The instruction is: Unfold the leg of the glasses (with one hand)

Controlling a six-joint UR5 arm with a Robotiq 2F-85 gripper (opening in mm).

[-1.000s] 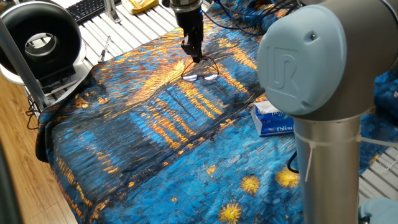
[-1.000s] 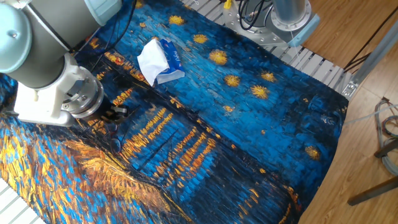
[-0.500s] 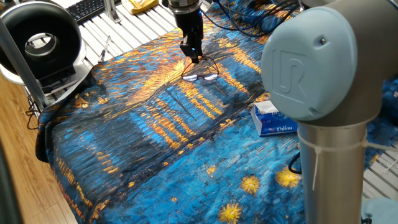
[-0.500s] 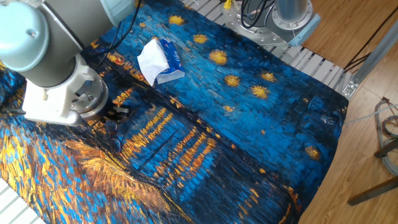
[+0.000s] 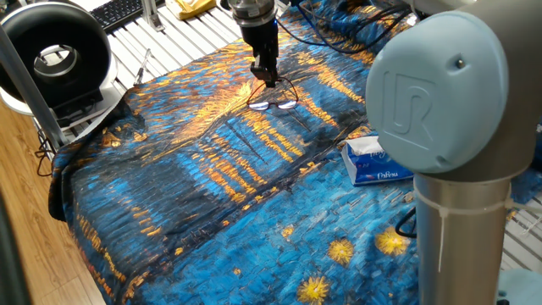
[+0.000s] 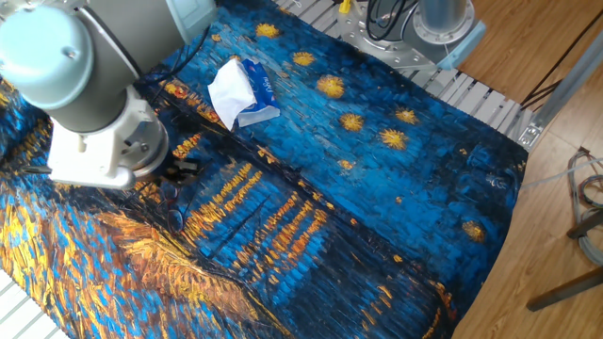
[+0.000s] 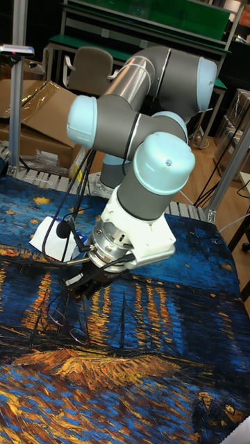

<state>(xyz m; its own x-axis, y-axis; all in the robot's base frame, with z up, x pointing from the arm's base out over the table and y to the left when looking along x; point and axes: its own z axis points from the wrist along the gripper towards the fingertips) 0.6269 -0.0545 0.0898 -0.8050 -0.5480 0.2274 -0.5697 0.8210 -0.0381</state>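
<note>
The glasses hang from my gripper over the painted blue-and-orange cloth, with two clear lenses in a thin dark wire frame. They also show as the glasses in the tall view and faintly as the glasses in the other fixed view. My gripper points down just behind them, its dark fingers pressed together. A thin leg curves from the frame's right end up to the fingertips, so the gripper looks shut on it. In the tall view the gripper hangs just above the lenses.
A blue-and-white tissue pack lies on the cloth to the right of the glasses. A round black-and-white fan stands at the table's left corner. Cables and a keyboard sit at the far edge.
The gripper has barely moved above the glasses, still shut. The lenses have stayed where they were.
</note>
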